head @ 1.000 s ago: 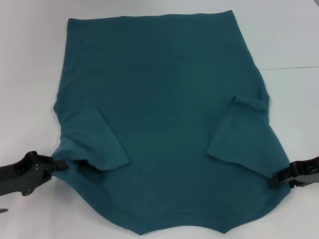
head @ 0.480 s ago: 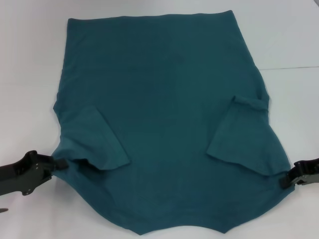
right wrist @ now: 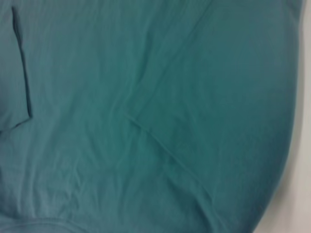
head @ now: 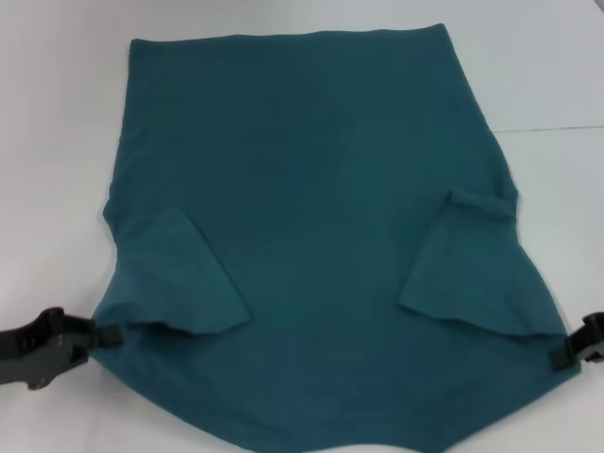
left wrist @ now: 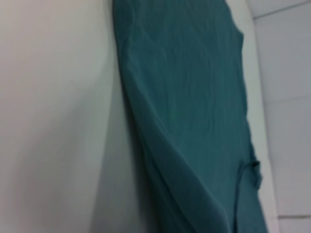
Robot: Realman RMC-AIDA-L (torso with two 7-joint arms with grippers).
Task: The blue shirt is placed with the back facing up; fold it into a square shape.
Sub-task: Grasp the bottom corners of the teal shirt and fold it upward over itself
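The blue shirt (head: 311, 226) lies back up on the white table, both sleeves folded inward over the body. My left gripper (head: 106, 333) is shut on the shirt's near left corner, by the left sleeve. My right gripper (head: 559, 358) is shut on the near right corner. Both hold the near part stretched between them and raised a little. The shirt's far hem lies flat at the back. The shirt also covers about half of the left wrist view (left wrist: 189, 121) and fills the right wrist view (right wrist: 146, 116); neither shows fingers.
The white table (head: 57, 142) surrounds the shirt on the left, right and back. A thin seam line (head: 557, 127) runs across the table at the right. The shirt's near edge runs off the bottom of the head view.
My right gripper has moved a little outward and shut on the shirt's near right corner; my left gripper has moved only slightly. The shirt's near edge has slid out of the bottom of the head view.
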